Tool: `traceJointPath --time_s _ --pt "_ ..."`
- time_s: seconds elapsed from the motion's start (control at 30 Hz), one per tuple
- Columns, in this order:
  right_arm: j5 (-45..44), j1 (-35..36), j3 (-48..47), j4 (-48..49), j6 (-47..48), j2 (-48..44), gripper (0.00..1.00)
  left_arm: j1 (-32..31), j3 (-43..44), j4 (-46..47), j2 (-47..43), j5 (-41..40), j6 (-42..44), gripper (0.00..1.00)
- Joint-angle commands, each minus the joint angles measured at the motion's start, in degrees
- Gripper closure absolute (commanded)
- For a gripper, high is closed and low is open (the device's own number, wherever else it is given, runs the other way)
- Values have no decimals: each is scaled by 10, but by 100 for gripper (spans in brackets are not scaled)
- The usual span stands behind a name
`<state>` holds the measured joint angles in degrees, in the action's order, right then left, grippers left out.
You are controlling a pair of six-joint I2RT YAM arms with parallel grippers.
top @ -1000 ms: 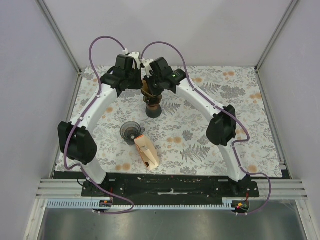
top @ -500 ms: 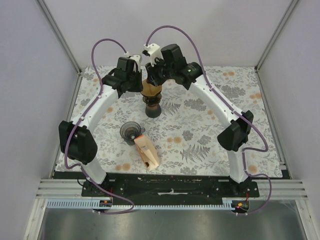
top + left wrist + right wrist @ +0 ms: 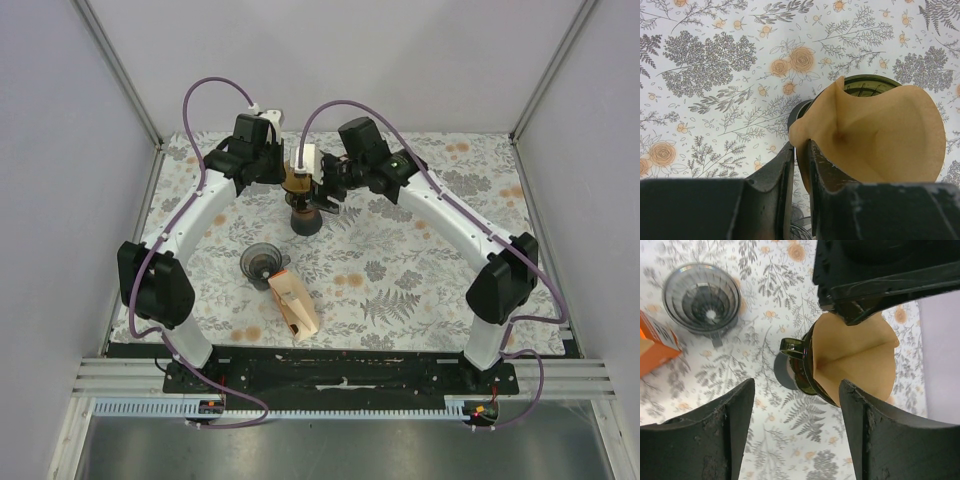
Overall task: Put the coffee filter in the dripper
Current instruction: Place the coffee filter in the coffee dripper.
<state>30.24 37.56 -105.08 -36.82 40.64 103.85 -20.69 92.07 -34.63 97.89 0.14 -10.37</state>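
Note:
The brown paper coffee filter [image 3: 880,135] stands as an open cone in the dark glass dripper [image 3: 871,81], which sits on a round base at the back middle of the mat [image 3: 306,220]. My left gripper [image 3: 800,148] is shut on the filter's left rim, pinching the paper between its fingers. My right gripper [image 3: 795,386] hangs open just right of the dripper [image 3: 801,365], nothing between its fingers, with the filter [image 3: 860,360] beyond it. From above, the filter [image 3: 297,181] shows between the left gripper [image 3: 275,170] and the right gripper [image 3: 322,192].
A clear grey funnel-shaped cup with a handle [image 3: 260,262] stands nearer the arms, and an orange and tan box [image 3: 293,304] lies beside it. Both show in the right wrist view, the cup [image 3: 702,296] and the box [image 3: 655,342]. The flowered mat [image 3: 420,270] covers the table.
My right gripper has opened and swung from above the filter down to the dripper's right side. The left gripper keeps its pinch on the filter's rim.

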Motion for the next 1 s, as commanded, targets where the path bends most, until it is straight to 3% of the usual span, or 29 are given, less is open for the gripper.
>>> traceJointPath --time_s 0.0,0.3,0.37,0.53,0.73,0.83,0.97 --pt "1 1 17 33 178 -7 25 2 4 -2 -13 11 18 77" --pt "-31 3 -16 30 237 55 29 2 6 -2 -9 17 18 77" --pt "-33 3 -13 22 254 61 36 2 6 -2 -8 17 18 77" --pt "-35 4 -12 18 259 69 67 2 10 -2 -2 21 17 77" --pt "-32 7 -3 14 278 64 89 3 12 -2 -2 22 17 77" --pt "-33 7 -2 8 282 63 87 3 11 -3 -1 23 18 77" --pt "-39 7 2 9 274 52 65 2 10 -3 -1 22 18 77"
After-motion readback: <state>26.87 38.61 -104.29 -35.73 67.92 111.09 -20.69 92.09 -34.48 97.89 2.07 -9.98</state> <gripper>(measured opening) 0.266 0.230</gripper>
